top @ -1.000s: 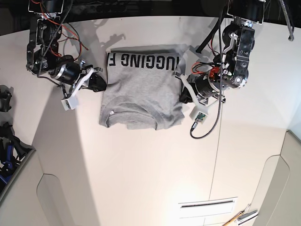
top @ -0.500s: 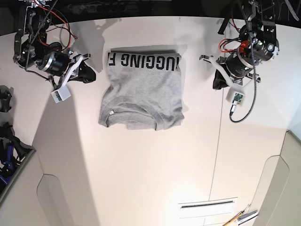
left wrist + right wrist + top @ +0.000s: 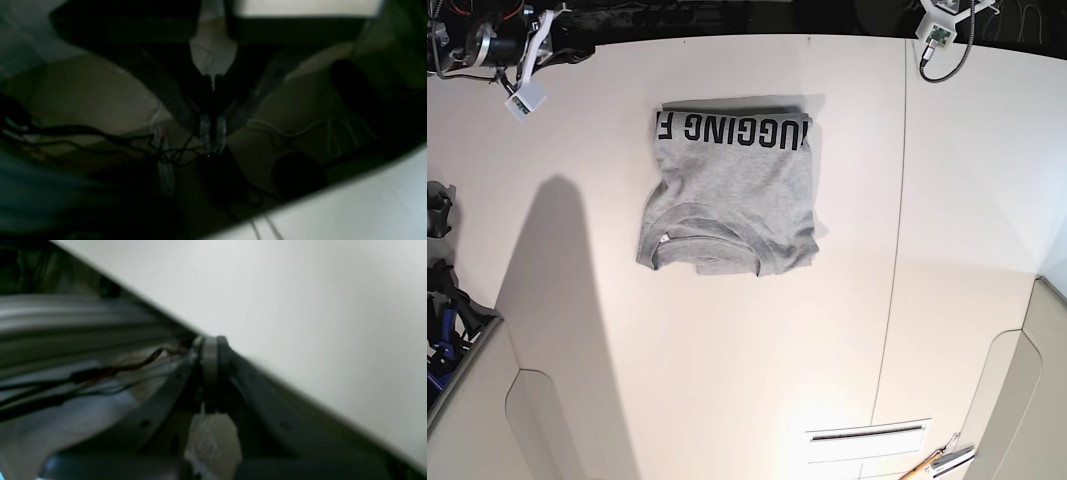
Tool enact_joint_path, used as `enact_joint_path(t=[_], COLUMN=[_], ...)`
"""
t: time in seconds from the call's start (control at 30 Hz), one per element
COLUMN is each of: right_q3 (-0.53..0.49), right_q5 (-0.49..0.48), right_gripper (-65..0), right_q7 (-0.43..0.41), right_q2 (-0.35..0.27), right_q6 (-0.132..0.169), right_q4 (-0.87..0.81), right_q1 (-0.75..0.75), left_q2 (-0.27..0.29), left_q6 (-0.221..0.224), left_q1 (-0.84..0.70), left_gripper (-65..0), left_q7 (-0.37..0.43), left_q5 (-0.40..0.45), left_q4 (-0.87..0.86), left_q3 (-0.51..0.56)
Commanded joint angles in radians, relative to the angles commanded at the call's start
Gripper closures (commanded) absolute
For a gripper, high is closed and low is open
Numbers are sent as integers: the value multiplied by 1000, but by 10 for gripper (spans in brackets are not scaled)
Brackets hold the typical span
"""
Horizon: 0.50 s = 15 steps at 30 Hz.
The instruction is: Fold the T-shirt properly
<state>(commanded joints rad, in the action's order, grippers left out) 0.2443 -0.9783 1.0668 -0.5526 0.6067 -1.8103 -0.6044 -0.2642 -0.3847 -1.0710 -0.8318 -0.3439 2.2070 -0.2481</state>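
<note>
The grey T-shirt [image 3: 730, 190] lies folded into a rough rectangle on the white table [image 3: 727, 350], toward the back. Black lettering runs along its far edge and the collar is toward the near edge. Both arms are pulled back past the table's far edge, well away from the shirt. My left gripper [image 3: 212, 145] shows shut and empty in the dark left wrist view. In the base view only its camera block [image 3: 937, 28] shows at the top right. My right gripper [image 3: 209, 343] is shut and empty, over the table's edge. Its arm [image 3: 512, 40] is at the top left.
A seam [image 3: 897, 250] runs down the table right of the shirt. Dark clamps and a bin [image 3: 442, 320] sit at the left edge. A slot plate [image 3: 867, 433] and tool handles [image 3: 942, 462] lie at the near right. Loose cables [image 3: 100, 140] hang behind the table.
Both arms have drawn back from beside the shirt to beyond the table's far edge. The shirt has stayed folded in place.
</note>
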Motion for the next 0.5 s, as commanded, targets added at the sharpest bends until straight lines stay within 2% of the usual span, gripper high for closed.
enact_joint_path(t=[0.13,0.2,0.33,0.43,0.5], right_q3=[-15,-37,-114,-190,-245], right_q5=[-10,-10,32,110,160], right_gripper=[0,0,0,0,0], right_q7=[32,33,26,-56,-164], right_q2=[0,2,2,2,2], right_q6=[-1,-1,-5,-8,-8], right_q4=[1,2,35,126,216], right_q1=[-113,-172,-259,-274,-271], left_q2=[-6,-12,-21,-22,-25], left_q6=[0,0,-1,0,0], left_q1=[-54,-60,-53,-16,23], left_gripper=[0,0,0,0,0], left_q7=[11,51,180,246,259], left_q5=[-40,-50,-124,-131,-123], left_q4=[-46,-129,-390,-596,-734], left_q3=[0,0,18,77,126])
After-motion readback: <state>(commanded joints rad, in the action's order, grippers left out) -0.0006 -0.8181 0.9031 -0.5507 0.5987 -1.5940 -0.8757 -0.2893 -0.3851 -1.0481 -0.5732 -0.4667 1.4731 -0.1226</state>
